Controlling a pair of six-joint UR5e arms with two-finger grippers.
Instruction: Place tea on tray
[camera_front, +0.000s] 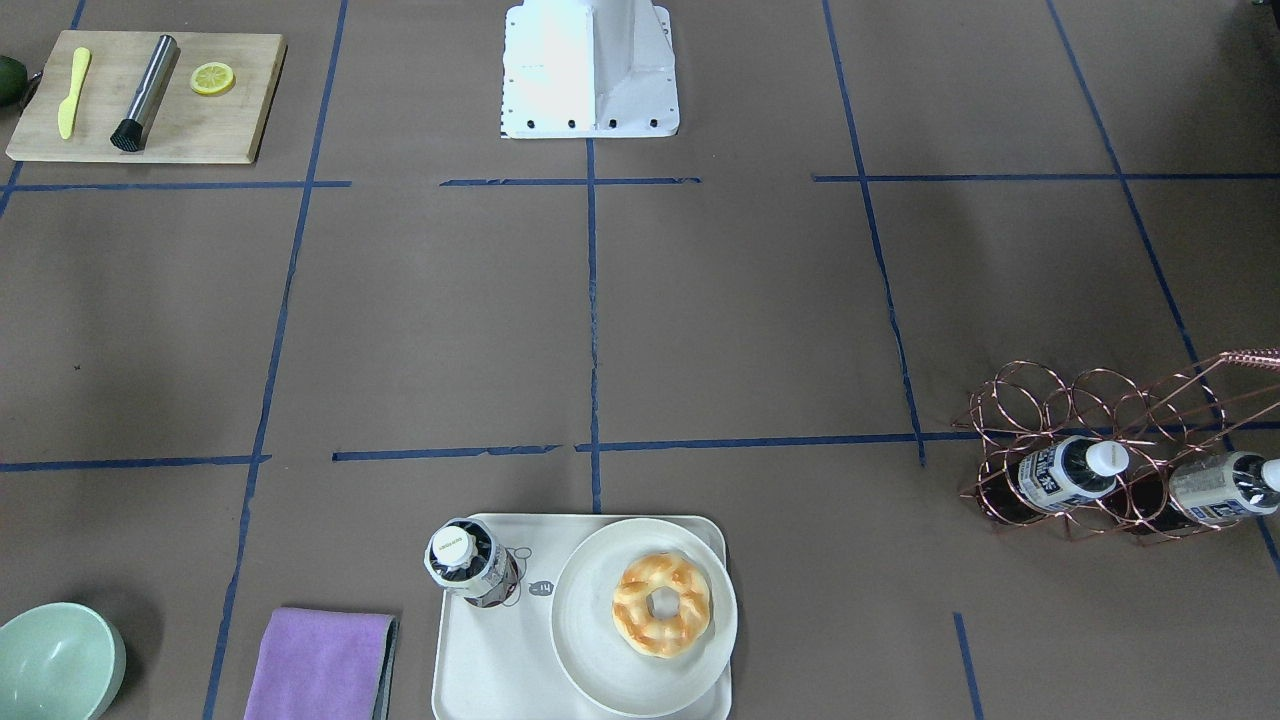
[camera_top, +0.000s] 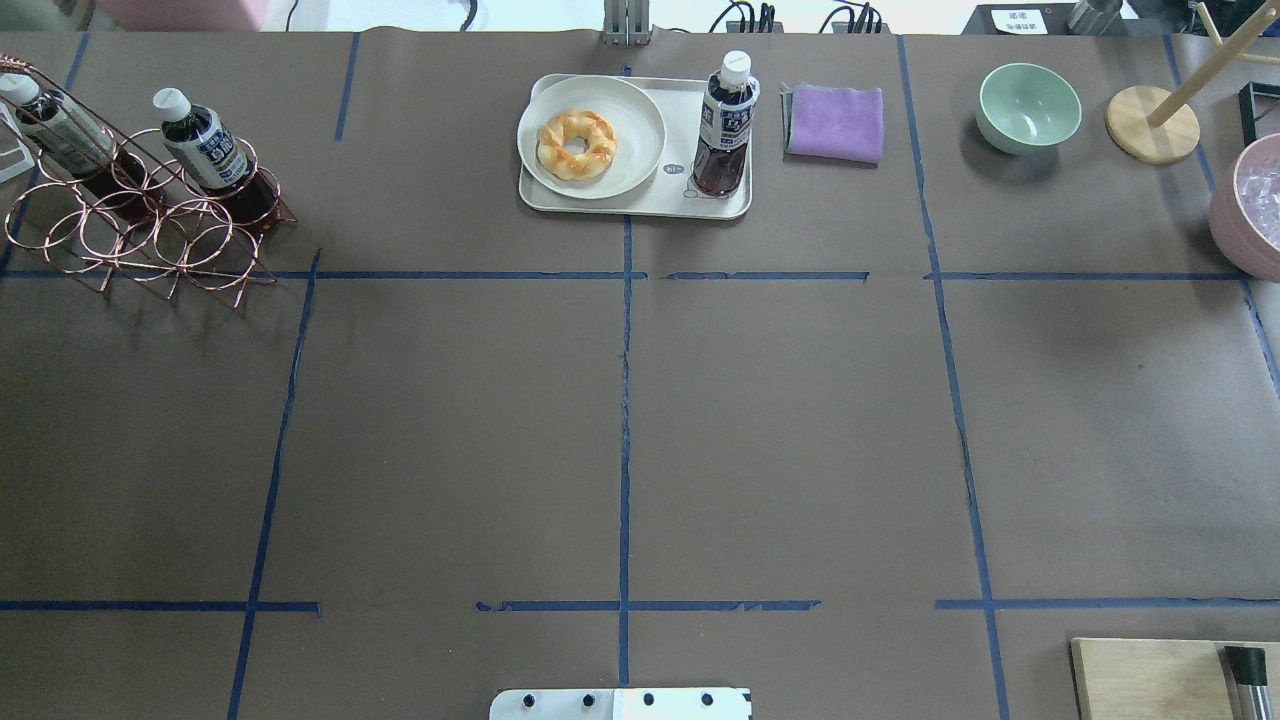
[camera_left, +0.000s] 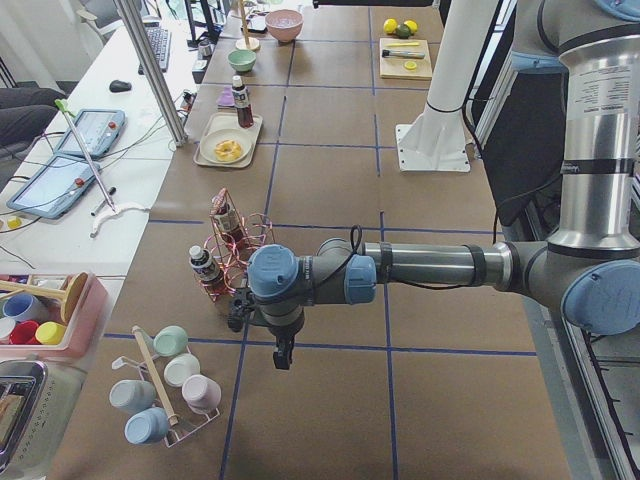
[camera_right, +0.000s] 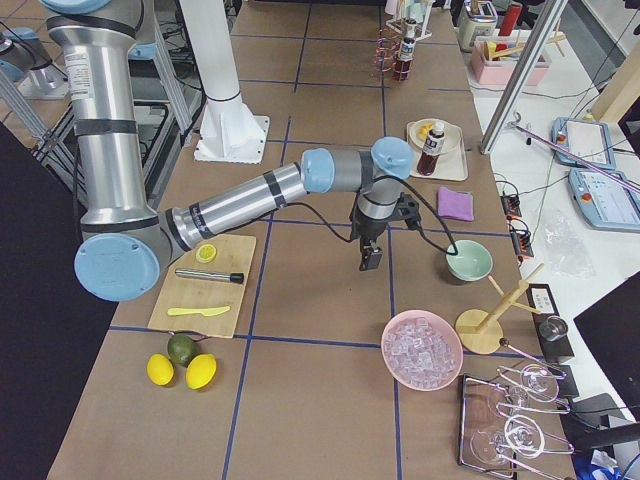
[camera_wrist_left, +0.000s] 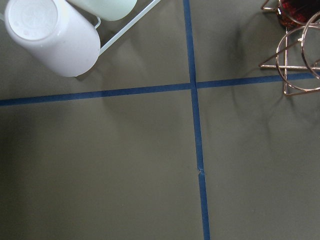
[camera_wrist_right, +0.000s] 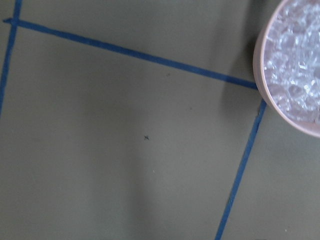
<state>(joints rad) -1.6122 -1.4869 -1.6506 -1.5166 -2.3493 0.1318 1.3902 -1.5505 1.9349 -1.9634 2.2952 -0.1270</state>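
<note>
1. The tea (camera_top: 727, 130) stands upright on the tray (camera_top: 640, 205), at the end next to the purple cloth (camera_top: 835, 122). Nothing is holding it.
2. The other end of the tray has a plate (camera_top: 635, 130) with a ring pastry (camera_top: 577, 143) on it.
3. The left claw (camera_left: 284, 355) hangs over the surface (camera_top: 620, 420) near the copper rack (camera_top: 150, 230), well away from the tray. I can't tell if it's open or closed.
4. The right claw (camera_right: 370, 258) points down over bare surface, also well clear of the tray. Can't tell its state either.

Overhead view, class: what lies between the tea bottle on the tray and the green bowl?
A folded purple cloth lies between the tea bottle and the green bowl; the overhead view shows it.
</note>
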